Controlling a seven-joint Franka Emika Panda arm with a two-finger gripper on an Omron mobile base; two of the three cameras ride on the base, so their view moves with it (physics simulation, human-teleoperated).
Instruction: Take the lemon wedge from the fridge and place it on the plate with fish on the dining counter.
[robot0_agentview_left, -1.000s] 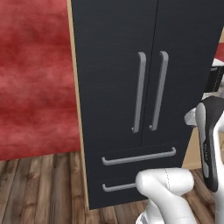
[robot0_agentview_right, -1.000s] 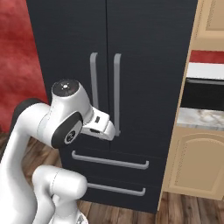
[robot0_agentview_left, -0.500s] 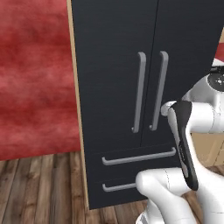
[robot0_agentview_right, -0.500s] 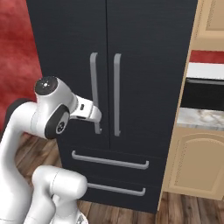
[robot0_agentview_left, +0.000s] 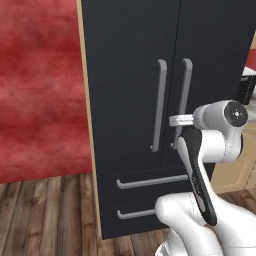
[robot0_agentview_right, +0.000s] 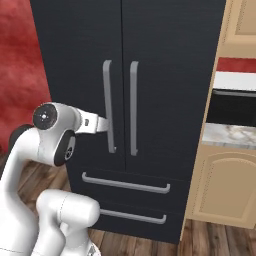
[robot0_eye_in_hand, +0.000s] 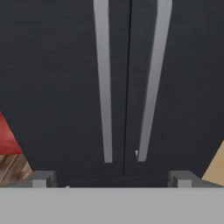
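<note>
The fridge stands shut, both tall black doors closed, with its two long grey bar handles side by side at the seam between the doors and two drawers with their own bar handles below. The lemon wedge cannot be seen with the doors closed. The gripper points straight at the fridge, level with the lower ends of the door handles; in the hand view its two grey fingertips stand far apart with nothing between them, so the fingers are wide open and hold nothing. From the right base view the hand reaches in from the left toward the left door handle, close to it, though whether it touches cannot be told. The right door handle lies just beside the left one. Left of the fridge is a red wall; under it runs a wooden floor. Right of the fridge are pale wooden cabinets with a marble counter top.
</note>
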